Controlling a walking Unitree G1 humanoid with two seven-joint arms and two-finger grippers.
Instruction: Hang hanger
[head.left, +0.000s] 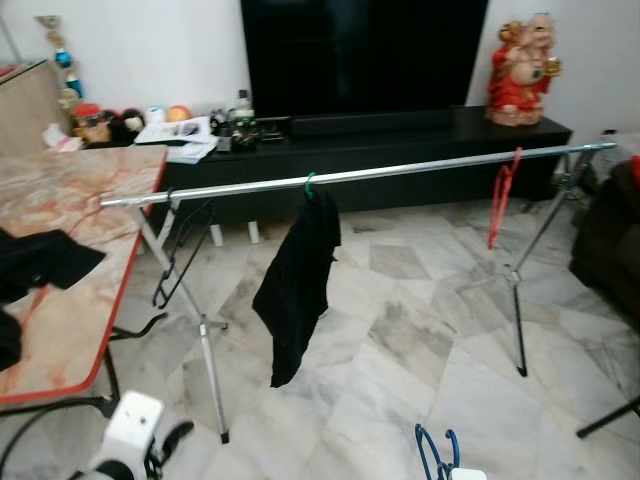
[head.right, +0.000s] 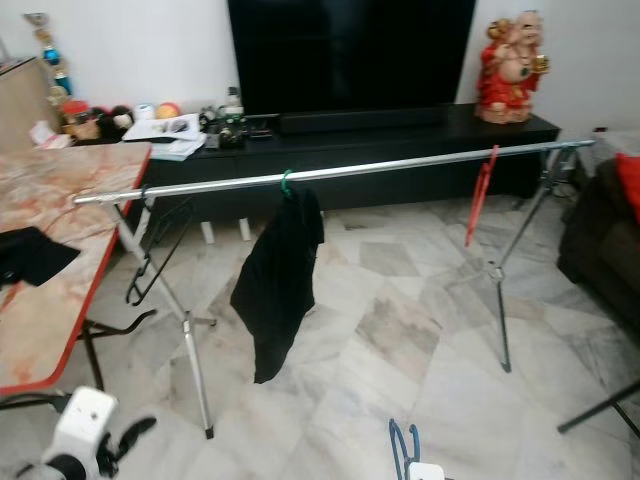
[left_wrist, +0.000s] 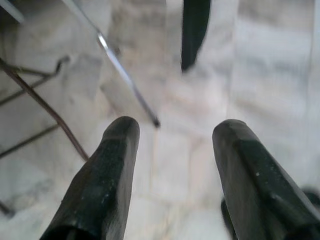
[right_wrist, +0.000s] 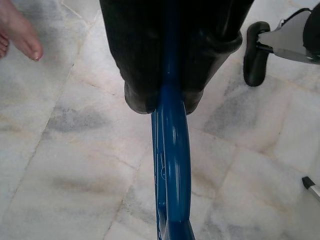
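A blue plastic hanger (right_wrist: 171, 150) is clamped between the black fingers of my right gripper (right_wrist: 167, 102); its top pokes up at the bottom edge of the head view (head.left: 437, 452). Ahead stands a silver drying rail (head.left: 400, 170) on folding legs. On it hang a black garment (head.left: 298, 280) on a green hanger, a red hanger (head.left: 500, 195) toward the right end and a black hanger (head.left: 180, 250) near the left end. My left gripper (left_wrist: 175, 165) is open, low at the left over the marble floor, with nothing between its fingers.
A marble-topped table with a red edge (head.left: 90, 300) stands on the left with dark clothes on it. Behind the rail are a black TV cabinet (head.left: 400, 140) and a red statue (head.left: 522, 70). A dark sofa (head.left: 610, 240) sits right. A person's bare toes (right_wrist: 17, 32) rest on the floor.
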